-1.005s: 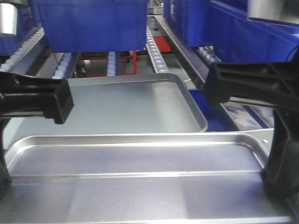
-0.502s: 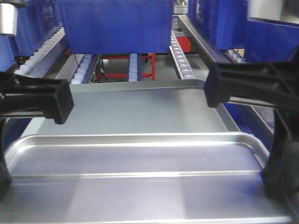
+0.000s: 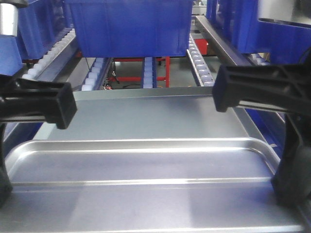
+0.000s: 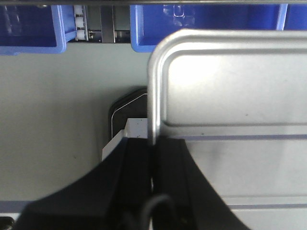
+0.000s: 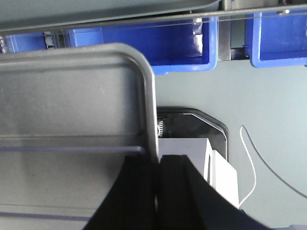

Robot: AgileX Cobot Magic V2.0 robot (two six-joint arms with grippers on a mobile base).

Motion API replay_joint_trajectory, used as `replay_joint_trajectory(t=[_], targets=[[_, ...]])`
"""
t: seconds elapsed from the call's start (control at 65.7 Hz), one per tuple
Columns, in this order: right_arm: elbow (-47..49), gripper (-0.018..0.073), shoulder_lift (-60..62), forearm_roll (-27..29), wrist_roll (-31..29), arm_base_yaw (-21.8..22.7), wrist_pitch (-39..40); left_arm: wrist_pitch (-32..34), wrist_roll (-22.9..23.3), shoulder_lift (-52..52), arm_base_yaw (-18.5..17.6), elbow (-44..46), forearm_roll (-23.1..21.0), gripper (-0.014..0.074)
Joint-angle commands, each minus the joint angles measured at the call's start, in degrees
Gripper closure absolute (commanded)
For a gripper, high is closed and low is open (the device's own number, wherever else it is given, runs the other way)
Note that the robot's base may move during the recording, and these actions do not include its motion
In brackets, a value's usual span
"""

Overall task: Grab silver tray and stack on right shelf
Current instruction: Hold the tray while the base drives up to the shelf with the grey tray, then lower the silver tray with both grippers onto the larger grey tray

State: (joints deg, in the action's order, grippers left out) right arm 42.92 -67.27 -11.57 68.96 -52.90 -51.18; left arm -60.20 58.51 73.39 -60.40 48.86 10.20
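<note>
The silver tray (image 3: 146,170) was held level in the air between the two arms, one at each short end, which suited a wide, shallow thing that would tip if gripped on one side only. The left gripper (image 4: 152,143) had its two black fingers pressed together on the tray's left rim near a rounded corner, one finger inside the rim and one outside, with only the thin metal lip between them. The right gripper (image 5: 157,160) pinched the right rim the same way. Both wrist views showed bare floor (image 4: 57,105) under the tray's edges, so it rested on nothing.

Just ahead lay a larger, duller grey tray (image 3: 146,114), and beyond it the shelf (image 3: 200,63), a rack level with rows of white rollers (image 3: 92,77) under blue bins (image 3: 131,24). The tray faced the rack squarely, long side forward, probably so that it could go in flat on top of the grey one.

No brand, label or writing could be read on the tray, the bins or the rack.
</note>
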Motion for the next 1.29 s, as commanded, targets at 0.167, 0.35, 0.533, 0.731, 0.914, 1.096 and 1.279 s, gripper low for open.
replay_joint_trajectory(t=[0.167,0.35,0.533,0.731,0.914,1.096,1.279], targets=[[1.56,0.0487,1.05,-4.35,-0.1,0.25,-2.28,-3.68,-1.01,-1.39,-0.43,1.2,2.26,0.0697],[1.56,0.0487,1.05,-4.35,-0.1,0.25,-1.95,-4.44,-1.01,-1.39,-0.43,1.2,2.26,0.0697],[1.56,0.0487,1.05,-4.54,-0.1,0.25,-1.71,-3.9,-1.01,-1.39,-0.43,1.2,2.75,0.0697],[1.72,0.0487,1.05,-4.71,-0.1,0.25,-3.58,-4.65,-1.01,-1.39,-0.43,1.2,3.97,0.0697],[1.84,0.0487,1.05,-7.35,-0.29,1.12,0.83,-1.92,-1.01,-1.39,1.61,1.34,4.78,0.0696],[3.79,0.0487,0.09,-7.0,-4.55,6.44,5.23,9.34,-14.81,-1.06,10.59,3.29,0.94,0.0696],[9.38,0.0487,-5.71,-5.56,-13.99,12.77,9.18,15.45,-24.95,2.91,19.16,6.65,-2.79,0.0696]])
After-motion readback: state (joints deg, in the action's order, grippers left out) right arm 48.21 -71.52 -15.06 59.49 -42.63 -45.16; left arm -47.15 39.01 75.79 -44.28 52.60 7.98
